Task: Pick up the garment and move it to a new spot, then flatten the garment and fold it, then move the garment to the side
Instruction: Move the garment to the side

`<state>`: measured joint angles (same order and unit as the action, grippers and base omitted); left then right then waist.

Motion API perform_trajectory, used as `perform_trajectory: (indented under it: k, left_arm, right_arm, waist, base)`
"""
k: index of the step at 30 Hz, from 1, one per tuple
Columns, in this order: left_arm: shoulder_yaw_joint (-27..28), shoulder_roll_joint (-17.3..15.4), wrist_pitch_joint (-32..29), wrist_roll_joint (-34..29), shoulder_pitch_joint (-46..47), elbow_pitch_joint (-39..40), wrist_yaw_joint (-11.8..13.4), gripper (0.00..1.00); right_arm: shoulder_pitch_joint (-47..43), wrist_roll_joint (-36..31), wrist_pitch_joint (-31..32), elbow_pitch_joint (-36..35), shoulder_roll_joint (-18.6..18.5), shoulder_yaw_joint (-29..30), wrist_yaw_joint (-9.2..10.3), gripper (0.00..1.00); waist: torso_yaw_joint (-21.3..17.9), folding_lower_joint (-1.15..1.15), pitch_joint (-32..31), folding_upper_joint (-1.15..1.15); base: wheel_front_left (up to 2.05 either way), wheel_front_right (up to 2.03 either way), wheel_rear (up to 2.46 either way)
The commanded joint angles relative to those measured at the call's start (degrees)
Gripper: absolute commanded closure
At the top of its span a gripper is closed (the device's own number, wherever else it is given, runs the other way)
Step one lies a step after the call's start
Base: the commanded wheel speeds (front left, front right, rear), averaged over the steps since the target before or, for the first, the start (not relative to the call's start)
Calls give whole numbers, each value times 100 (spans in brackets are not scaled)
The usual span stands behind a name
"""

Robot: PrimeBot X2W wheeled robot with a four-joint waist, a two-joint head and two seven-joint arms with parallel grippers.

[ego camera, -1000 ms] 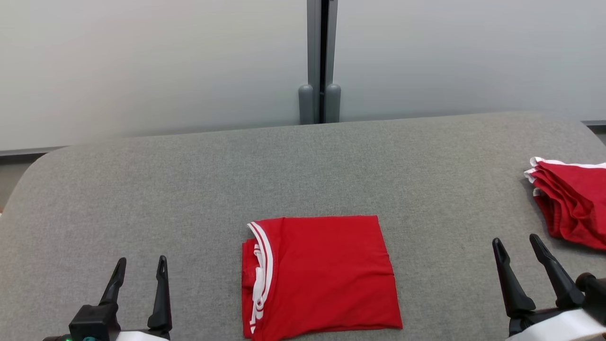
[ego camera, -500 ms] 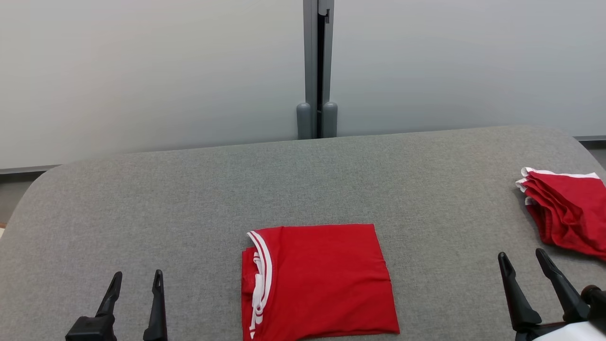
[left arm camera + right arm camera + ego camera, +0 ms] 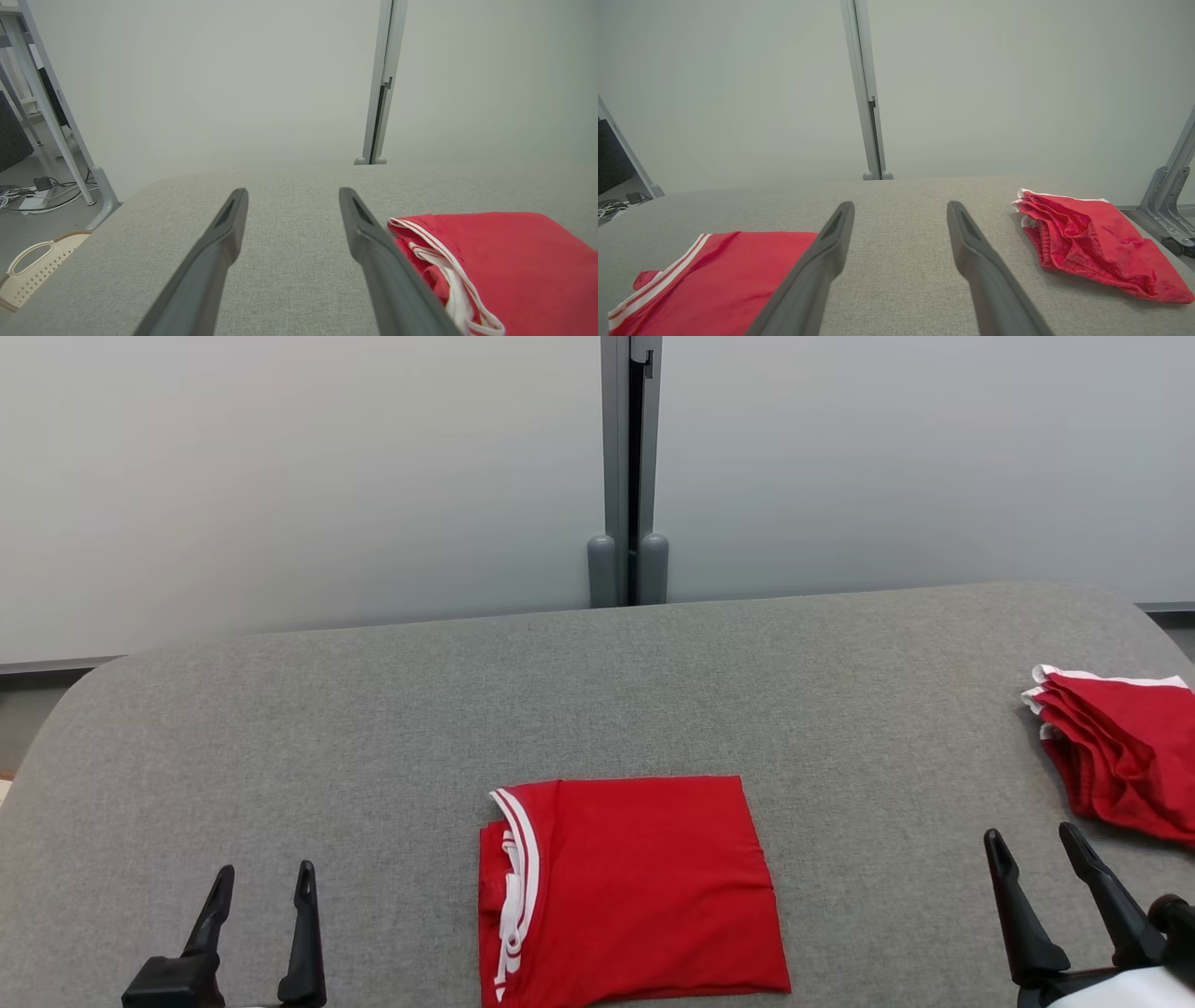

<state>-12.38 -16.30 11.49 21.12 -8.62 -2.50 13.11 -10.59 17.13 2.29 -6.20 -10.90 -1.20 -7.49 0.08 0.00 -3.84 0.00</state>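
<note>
- On the grey fabric-covered counter [image 3: 373, 728], near middle: folded red cloth garment with white-striped trim [image 3: 635, 891], lying flat.
- Well apart on its left: left gripper [image 3: 264, 868], dark fingers spread, holding nothing, touching no cloth.
- Well apart on its right: right gripper [image 3: 1029, 832], likewise spread and empty.
- Beyond the right gripper, by the counter's right edge: crumpled red cloth pile with white edging [image 3: 1120, 756].

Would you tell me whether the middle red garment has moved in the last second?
No. The garment keeps its spot below the grey post; both shifted together in the head view, so the camera moved.
</note>
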Motion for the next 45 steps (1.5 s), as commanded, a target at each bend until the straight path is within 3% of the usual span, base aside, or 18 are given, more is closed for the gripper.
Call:
perform_trajectory:
  k: [1, 7, 13, 21, 29, 30, 31, 32, 42, 45]
  left_arm:
    - [21, -39, 43, 0, 118, 2, -21, 0]
    - [-28, -23, 136, 14, 352, -8, -126, 0]
    - [-136, 67, 195, -56, 852, 69, -241, 0]
    - [-285, 328, 323, -136, 1651, -16, -437, 0]
    - [-208, 470, 369, -209, 1967, -155, -553, 0]
    - [-187, 490, 371, -214, 1983, -164, -568, 0]
    - [-164, 501, 374, -233, 1994, -146, -578, 0]
    - [-133, 511, 374, -261, 1998, -129, -585, 0]
    - [-54, 516, 372, -458, 1855, 8, -638, 0]
    - [-66, 492, 373, -511, 1825, 83, -623, 0]
  right_arm:
    - [-45, -27, -1, -11, 6, 17, 0, 0]
    - [-51, -65, 3, 110, 15, 36, 0, 0]
    - [196, -107, -63, 613, 37, -4, 0, 0]
    - [1023, 236, -189, 1984, 0, -608, 0, 0]
    - [1674, 733, 4, 3228, -20, -1399, 0, 0]
    - [1694, 845, 46, 3320, -1, -1489, 0, 35]
    - [1717, 897, 84, 3409, -14, -1566, 0, 62]
    - [1742, 943, 68, 3463, -38, -1619, 0, 97]
    - [1911, 937, -332, 3224, -454, -1752, 14, 100]
    - [1942, 863, -402, 3057, -596, -1722, 14, 100]
  waist:
    - [16, 0, 7, 0]
    - [226, 0, 136, 0]
    - [710, 0, 536, 0]
    - [1341, 0, 1281, 0]
    - [1511, 0, 1560, 0]
    - [1509, 0, 1566, 0]
    - [1505, 0, 1575, 0]
    - [1493, 0, 1586, 0]
    - [967, 0, 1612, 0]
    - [572, 0, 1647, 0]
  base:
    - [0, 0, 0]
    - [0, 0, 0]
    - [0, 0, 0]
    - [0, 0, 0]
    - [0, 0, 0]
    - [0, 0, 0]
    - [0, 0, 0]
    - [0, 0, 0]
    - [0, 0, 0]
    - [0, 0, 0]
